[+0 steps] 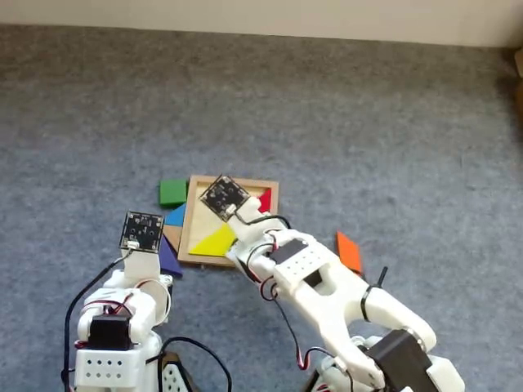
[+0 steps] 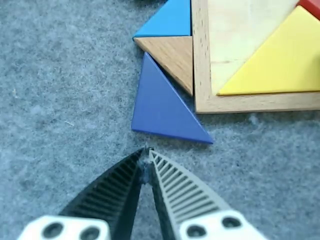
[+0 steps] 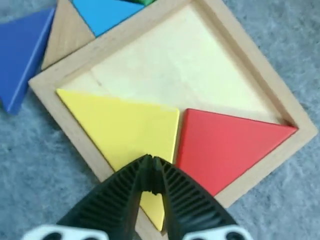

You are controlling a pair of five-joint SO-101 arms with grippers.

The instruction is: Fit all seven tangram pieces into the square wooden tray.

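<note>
The square wooden tray point(image 1: 253, 182) lies on a grey carpet point(image 1: 368, 106). Two pieces sit inside it, a yellow triangle point(image 3: 120, 127) and a red triangle point(image 3: 225, 145), edge to edge against the tray's rim.

The right gripper point(image 3: 150, 162) hangs over the tray, above the yellow triangle. Its fingers are pressed together with nothing between them.

The left gripper point(image 2: 146, 154) is outside the tray, off one corner. It is also closed tight and empty, its tips just short of a dark blue triangle point(image 2: 162, 107) lying at that corner.

A wooden triangle point(image 2: 172, 55) rests against the tray's outer rim beside the dark blue one, and a light blue triangle point(image 2: 167, 20) follows along the same side. A green square point(image 1: 172, 192) lies off the next corner on that side. An orange piece point(image 1: 349, 251) lies on the tray's opposite side, well apart.
</note>
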